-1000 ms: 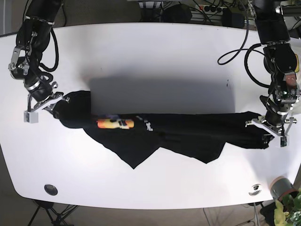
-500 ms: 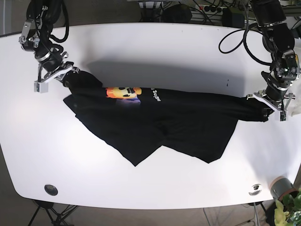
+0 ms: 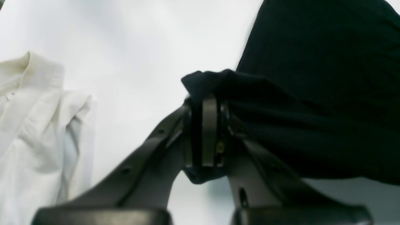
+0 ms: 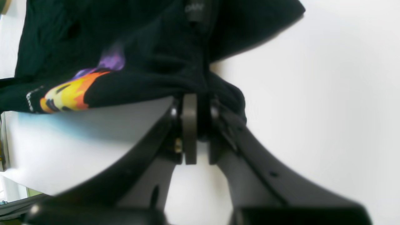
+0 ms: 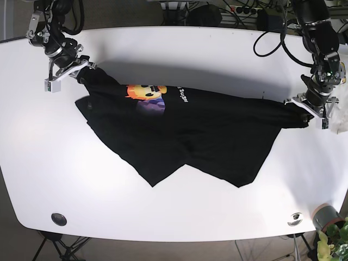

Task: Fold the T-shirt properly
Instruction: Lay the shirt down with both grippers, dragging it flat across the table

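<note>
While both tools pinch the black T-shirt [image 5: 185, 136], we hold it stretched across the table [image 5: 174, 49]: right tool [image 5: 68, 73] clamps its far-left corner, left tool [image 5: 310, 111] its right end. Its long axis runs left-right between them, hem sagging nearward.

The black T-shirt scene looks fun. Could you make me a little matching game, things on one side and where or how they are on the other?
Things:
1. T-shirt
2. left gripper
3. white cloth
4. potted plant

Descriptions:
A. in the base view's bottom right corner
B. stretched between both arms
C. crumpled on the table, near the left gripper
D. pinching black fabric

Pairs: 1-B, 2-D, 3-C, 4-A
</note>
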